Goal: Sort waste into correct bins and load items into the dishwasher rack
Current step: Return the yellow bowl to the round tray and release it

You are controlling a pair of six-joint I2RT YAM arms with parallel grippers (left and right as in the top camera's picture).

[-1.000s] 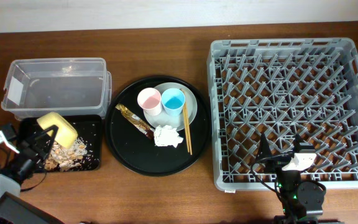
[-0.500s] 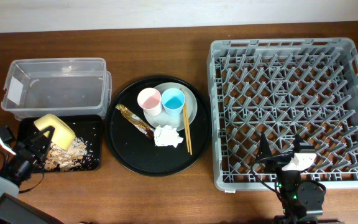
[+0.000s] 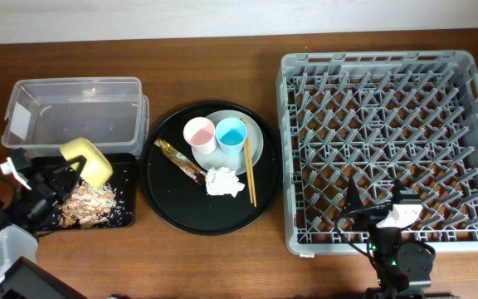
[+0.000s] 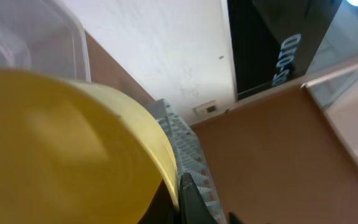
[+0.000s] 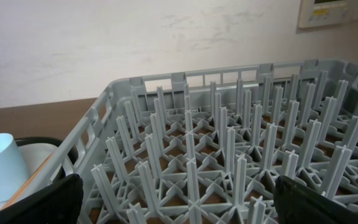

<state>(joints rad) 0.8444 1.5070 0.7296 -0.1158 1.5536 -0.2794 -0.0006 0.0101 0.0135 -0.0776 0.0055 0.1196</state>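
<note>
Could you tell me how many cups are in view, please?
2: a pink cup and a blue cup, side by side on the round black tray; none seems hidden.

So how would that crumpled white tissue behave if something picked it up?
The tissue looks like a loose, airy wad, so it's probably very light and would squash when pinched. Its crumpled shape seems unlikely to roll. Pushed, it might slide across the round black tray and nudge the chopsticks beside it.
</note>
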